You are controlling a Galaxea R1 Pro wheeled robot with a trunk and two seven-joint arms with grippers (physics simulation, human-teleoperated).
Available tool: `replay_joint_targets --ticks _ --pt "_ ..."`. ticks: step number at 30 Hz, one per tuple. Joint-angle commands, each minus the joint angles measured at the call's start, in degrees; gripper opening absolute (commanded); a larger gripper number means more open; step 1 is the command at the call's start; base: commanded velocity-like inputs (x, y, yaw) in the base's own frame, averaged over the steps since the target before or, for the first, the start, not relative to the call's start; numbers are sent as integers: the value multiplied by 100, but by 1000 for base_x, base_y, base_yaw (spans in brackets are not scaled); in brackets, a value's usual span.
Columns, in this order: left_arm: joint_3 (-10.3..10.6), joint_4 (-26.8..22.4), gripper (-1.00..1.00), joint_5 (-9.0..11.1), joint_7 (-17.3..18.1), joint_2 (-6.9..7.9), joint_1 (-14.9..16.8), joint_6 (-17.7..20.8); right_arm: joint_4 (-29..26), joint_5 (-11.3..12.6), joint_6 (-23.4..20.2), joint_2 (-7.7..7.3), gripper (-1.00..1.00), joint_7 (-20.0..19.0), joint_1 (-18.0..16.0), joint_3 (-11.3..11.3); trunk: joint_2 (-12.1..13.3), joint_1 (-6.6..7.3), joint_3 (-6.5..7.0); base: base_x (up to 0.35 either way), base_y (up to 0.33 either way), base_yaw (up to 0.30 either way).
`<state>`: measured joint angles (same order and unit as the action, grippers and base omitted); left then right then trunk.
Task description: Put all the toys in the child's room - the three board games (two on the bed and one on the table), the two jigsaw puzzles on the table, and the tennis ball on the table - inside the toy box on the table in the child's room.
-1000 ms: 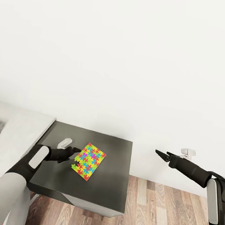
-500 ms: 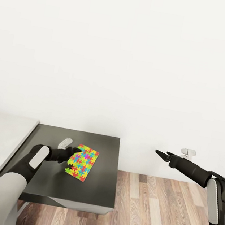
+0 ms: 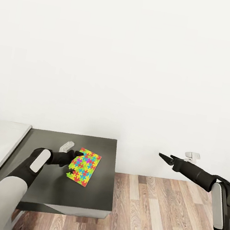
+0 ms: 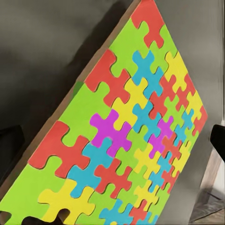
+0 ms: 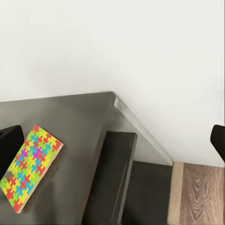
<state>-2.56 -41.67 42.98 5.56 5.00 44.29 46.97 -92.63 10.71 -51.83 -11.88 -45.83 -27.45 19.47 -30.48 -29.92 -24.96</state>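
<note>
Since the earlier frames: camera has swung, so the bench (image 3: 90,197) sits further toward 9 o'clock in the head view and the grey bin at the frame's 9 o'clock edge is gone from sight; both arms keep their place in frame, and whether the puzzle (image 3: 84,161) still rests on the dark top cannot be told.

Item 1, puzzle: multicoloured sheet, at the bench's dark corner section, at about 7 o'clock from the head view's centre. Whether its far edge touches the top cannot be told.

Item 2, left gripper (image 3: 75,156): open at the puzzle's near edge, at the sheet's 9 o'clock side. The left wrist view shows the sheet (image 4: 126,131) close up, against the dark surface.

Item 3, right gripper (image 3: 164,157): at 4 o'clock, out over the wood floor (image 3: 165,217), well apart from the bench, carrying nothing. Open: fingers show wide apart.

Step in hand, by judgement: reaching to grasp one jigsaw for the toy box. Next move calls for grasping the thin sheet, turning toward the bin, then releasing it over the bin's opening.

Obscured: a pale small fitting (image 3: 66,146) on the left arm, unidentifiable.
</note>
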Motion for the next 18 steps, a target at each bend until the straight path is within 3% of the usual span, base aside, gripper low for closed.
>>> replay_joint_targets --ticks 1,7,8,11,18 --pt "17 179 100 -42 33 -2 -1 29 3 6 -31 1 100 -10 -6 3 -6 -3 -8 0 0 -255" --pt "126 177 100 -35 33 1 1 32 167 2 -93 7 100 23 -17 -124 -6 -3 -8 0 0 -278" --pt "128 134 100 -35 38 1 -8 28 519 4 -94 39 100 216 -45 -517 -6 -3 -8 0 0 -223" --pt "116 98 100 -34 36 7 -15 2 645 22 -91 163 100 523 -37 -771 -6 -3 -8 -2 -2 -118" --pt "115 89 100 -6 33 10 -17 -56 706 47 -131 218 100 616 -36 -853 -6 -3 -8 -156 -194 -10"
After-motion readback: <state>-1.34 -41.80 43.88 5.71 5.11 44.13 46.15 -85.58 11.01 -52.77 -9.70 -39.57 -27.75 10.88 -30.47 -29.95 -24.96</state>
